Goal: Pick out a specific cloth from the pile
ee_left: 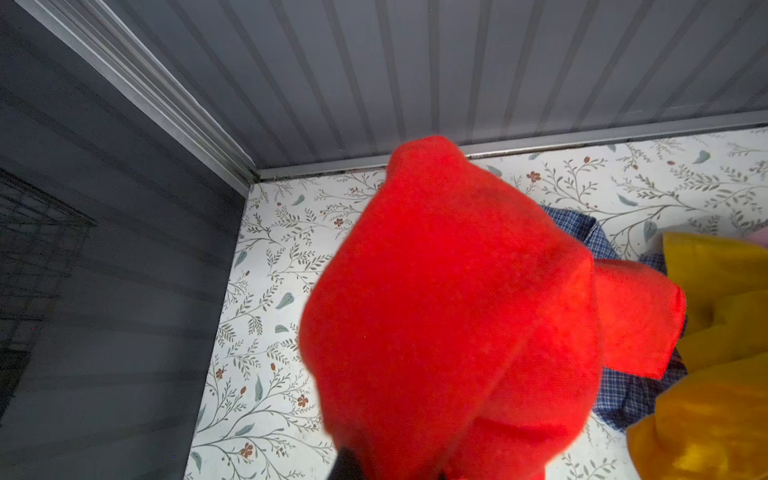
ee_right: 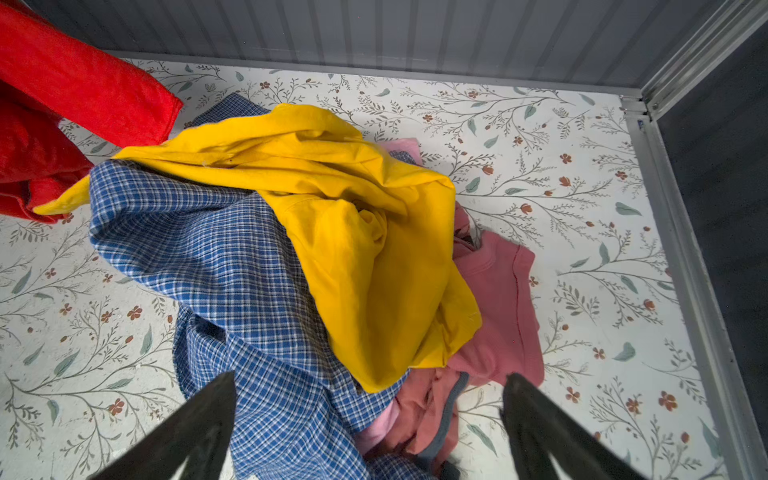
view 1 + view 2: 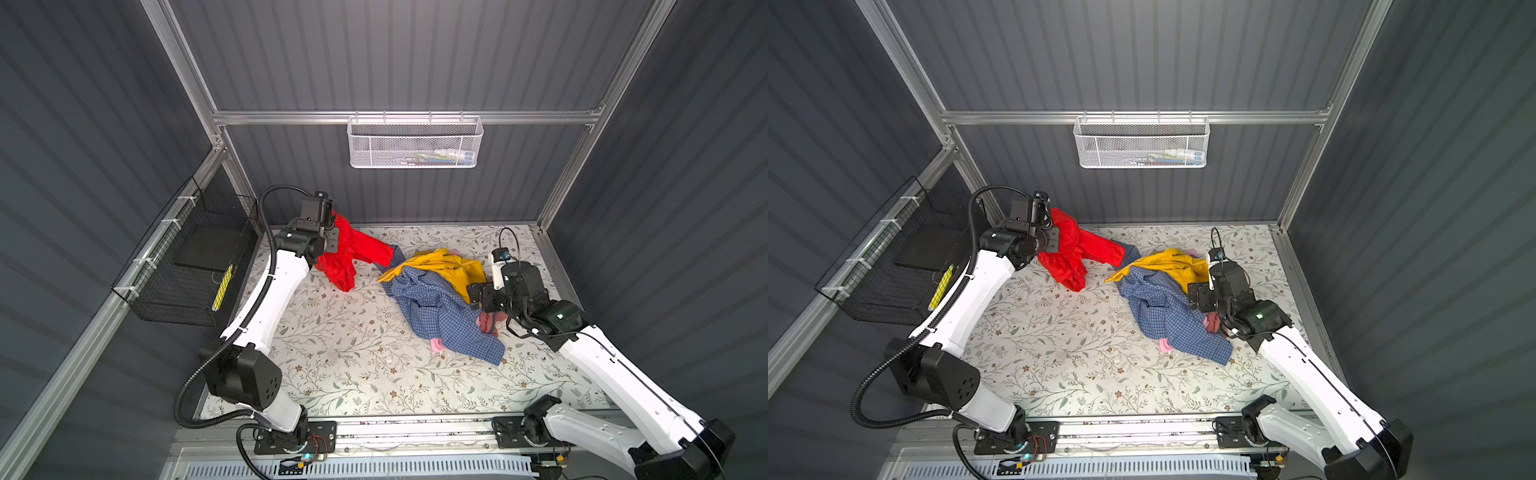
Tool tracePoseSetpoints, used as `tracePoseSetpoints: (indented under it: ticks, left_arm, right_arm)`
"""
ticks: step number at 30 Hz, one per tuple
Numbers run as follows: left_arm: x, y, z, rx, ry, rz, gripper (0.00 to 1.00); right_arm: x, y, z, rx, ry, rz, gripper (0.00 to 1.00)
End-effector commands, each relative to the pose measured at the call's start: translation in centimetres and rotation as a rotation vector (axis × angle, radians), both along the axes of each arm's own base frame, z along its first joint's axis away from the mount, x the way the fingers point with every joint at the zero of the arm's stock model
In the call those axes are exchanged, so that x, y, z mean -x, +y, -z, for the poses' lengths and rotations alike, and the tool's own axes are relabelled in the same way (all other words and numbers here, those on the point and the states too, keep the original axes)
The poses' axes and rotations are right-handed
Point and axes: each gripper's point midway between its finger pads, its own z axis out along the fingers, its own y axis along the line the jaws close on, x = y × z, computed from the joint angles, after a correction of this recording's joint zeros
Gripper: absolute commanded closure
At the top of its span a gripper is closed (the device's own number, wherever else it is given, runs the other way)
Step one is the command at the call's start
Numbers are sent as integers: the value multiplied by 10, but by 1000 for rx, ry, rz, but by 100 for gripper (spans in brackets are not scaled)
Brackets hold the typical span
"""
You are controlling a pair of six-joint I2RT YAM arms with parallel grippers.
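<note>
The red-orange cloth hangs at the back left, lifted off the table at its upper end. My left gripper is shut on that end; in the left wrist view the cloth covers the jaws. Its lower end reaches a blue checked edge of the pile. The pile holds a yellow garment, a blue checked shirt and pink pieces. Over the pile's right side my right gripper stands open, holding nothing.
A black wire basket hangs on the left wall and a white mesh basket on the back wall. The floral table top is bordered by aluminium rails and grey walls close behind both grippers.
</note>
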Motion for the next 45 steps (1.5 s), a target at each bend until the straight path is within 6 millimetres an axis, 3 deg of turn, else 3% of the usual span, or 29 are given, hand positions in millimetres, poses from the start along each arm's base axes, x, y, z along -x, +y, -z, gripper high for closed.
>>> tracePoseSetpoints:
  ticks: [1, 6, 9, 13, 18, 21, 23, 27, 34, 40, 45]
  left_arm:
    - [-16, 19, -19, -23, -44, -48, 100]
    - [-36, 47, -36, 36, -112, -113, 100]
    - [-51, 59, -34, 81, -125, -127, 100]
    - [-72, 71, -15, 1, -91, -155, 100]
    - [-91, 105, 12, -179, -39, -255, 100]
    - [-99, 108, 25, -206, -18, -250, 100]
    - [-101, 103, 41, -185, 11, -230, 100]
    - [-97, 106, 92, -189, 110, -251, 100]
    - [-70, 116, 188, -255, 372, -304, 100]
    - [-42, 117, 235, -248, 490, -324, 100]
    - [-30, 116, 255, -233, 552, -336, 100]
  right_arm:
    - [2, 0, -4, -14, -12, -5, 1]
    - [6, -3, -6, -10, -20, 3, 1]
    - [7, -5, -7, -8, -21, 6, 1]
    - [8, -6, -7, -6, -19, 7, 1]
    - [11, -9, -8, 6, -17, 15, 1]
    - [12, -11, -5, 11, -15, 20, 1]
    - [12, -11, -4, 10, -12, 24, 1]
    - [11, -10, 0, 8, -2, 23, 1]
    - [12, -15, 3, 42, -4, 33, 1]
    - [12, -18, 9, 61, 3, 43, 1]
    - [11, -19, 10, 70, 6, 40, 1]
